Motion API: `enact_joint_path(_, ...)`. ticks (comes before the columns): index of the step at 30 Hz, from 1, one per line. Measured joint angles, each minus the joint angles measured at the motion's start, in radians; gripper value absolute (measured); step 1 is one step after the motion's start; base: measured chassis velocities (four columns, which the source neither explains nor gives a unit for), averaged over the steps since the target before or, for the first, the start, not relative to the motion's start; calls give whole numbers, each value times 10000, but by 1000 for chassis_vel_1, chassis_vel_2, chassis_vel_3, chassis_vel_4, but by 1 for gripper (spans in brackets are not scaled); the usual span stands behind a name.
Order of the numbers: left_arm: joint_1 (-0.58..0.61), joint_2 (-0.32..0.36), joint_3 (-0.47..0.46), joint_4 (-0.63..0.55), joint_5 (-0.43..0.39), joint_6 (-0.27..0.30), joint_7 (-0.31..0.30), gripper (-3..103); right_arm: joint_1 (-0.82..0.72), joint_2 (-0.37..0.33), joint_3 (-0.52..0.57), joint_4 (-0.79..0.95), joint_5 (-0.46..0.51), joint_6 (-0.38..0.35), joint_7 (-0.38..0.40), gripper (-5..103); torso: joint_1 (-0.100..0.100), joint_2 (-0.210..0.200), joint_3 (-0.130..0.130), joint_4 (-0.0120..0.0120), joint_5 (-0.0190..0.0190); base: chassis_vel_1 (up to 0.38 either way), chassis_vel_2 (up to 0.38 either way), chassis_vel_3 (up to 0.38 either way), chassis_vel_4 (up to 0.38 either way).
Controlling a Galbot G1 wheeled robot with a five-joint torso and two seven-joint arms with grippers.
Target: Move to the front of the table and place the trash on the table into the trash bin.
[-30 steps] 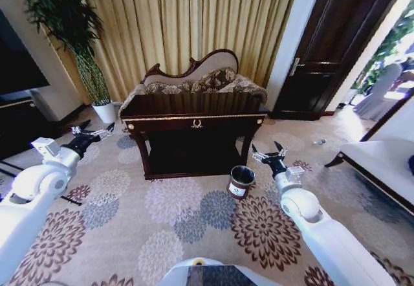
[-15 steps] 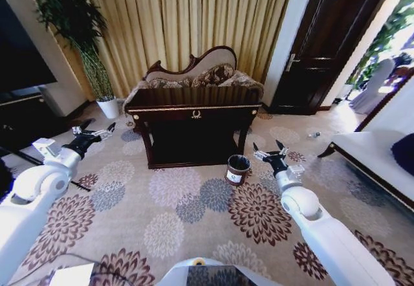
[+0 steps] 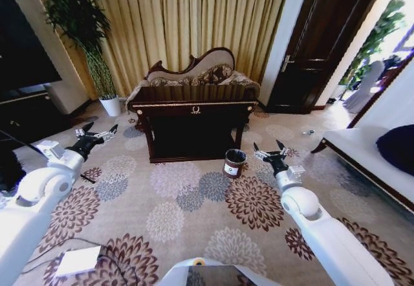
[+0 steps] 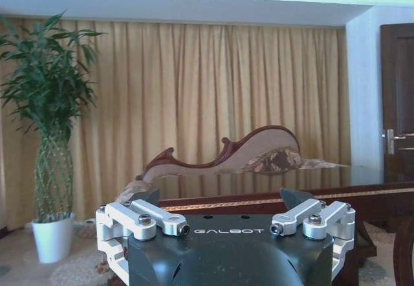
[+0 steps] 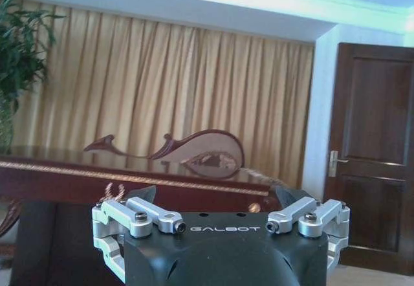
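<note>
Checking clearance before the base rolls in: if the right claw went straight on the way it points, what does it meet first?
Probably the table. The right claw, open and empty, points at its front rail in the right wrist view, with open carpet before it. The trash bin sits lower and to its left, likely off that line, though depth is unclear.

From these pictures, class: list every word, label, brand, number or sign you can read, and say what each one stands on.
"GALBOT": on the black housing of the left gripper.
"GALBOT": on the black housing of the right gripper.
White label with a red mark on the small round dark-brown trash bin: too small to read.
Gold emblem on the front rail of the dark-brown wooden table: no letters legible.
</note>
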Motion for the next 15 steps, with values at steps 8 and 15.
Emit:
enact_joint_path(8,97,-164,-484,199,-122,415,318,100,-514,-471,1153,1109,1129,-1776,-58,100,8,-6,4,-5,0,0,0,0,0)
enact_joint_path(15,147,-279,-604,168,-298,597,842,100,-1319,-799,1748,2023,1834,-2097,-550,100,2,-2,0,-2,-1,0,0,0,0)
